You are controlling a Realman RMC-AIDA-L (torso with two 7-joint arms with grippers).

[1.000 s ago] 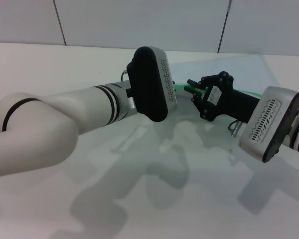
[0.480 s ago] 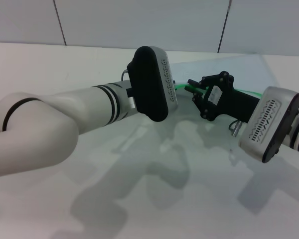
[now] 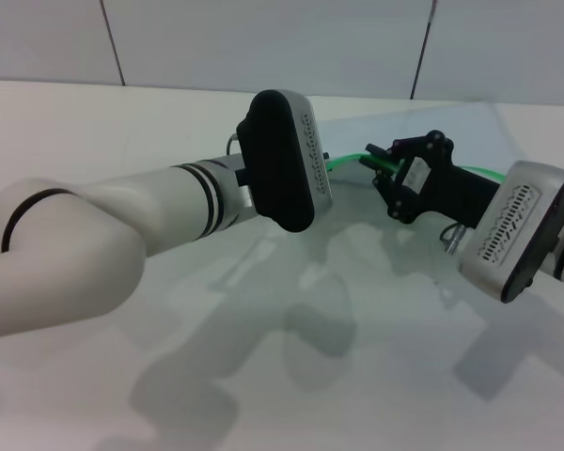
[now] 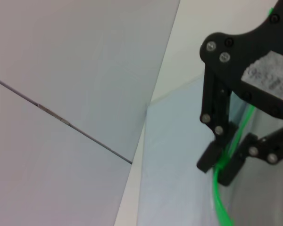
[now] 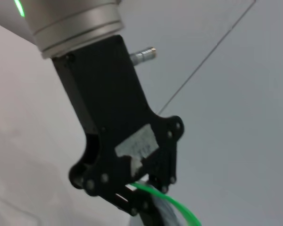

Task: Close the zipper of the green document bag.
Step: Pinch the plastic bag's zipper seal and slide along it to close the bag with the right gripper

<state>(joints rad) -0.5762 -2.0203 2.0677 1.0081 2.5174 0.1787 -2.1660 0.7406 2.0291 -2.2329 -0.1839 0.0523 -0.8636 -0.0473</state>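
Both grippers sit on the zipper (image 3: 346, 162): your right gripper (image 3: 374, 162) is clamped on it at 1 o'clock, your left gripper (image 5: 132, 200) pinches it nearer centre, so pull along the bag's (image 3: 423, 122) green edge.

Left arm (image 3: 122, 221) reaching in from the left, forearm level, wrist housing upright at centre. Left gripper (image 5: 139, 200) clamped tight on a thin strip, black linkage angled down from the silver wrist. Right arm (image 3: 545, 244) entering from the right, wrist tilted. Right gripper (image 4: 221, 165) pointing toward the left one, fingers (image 4: 208, 157) pinched together.
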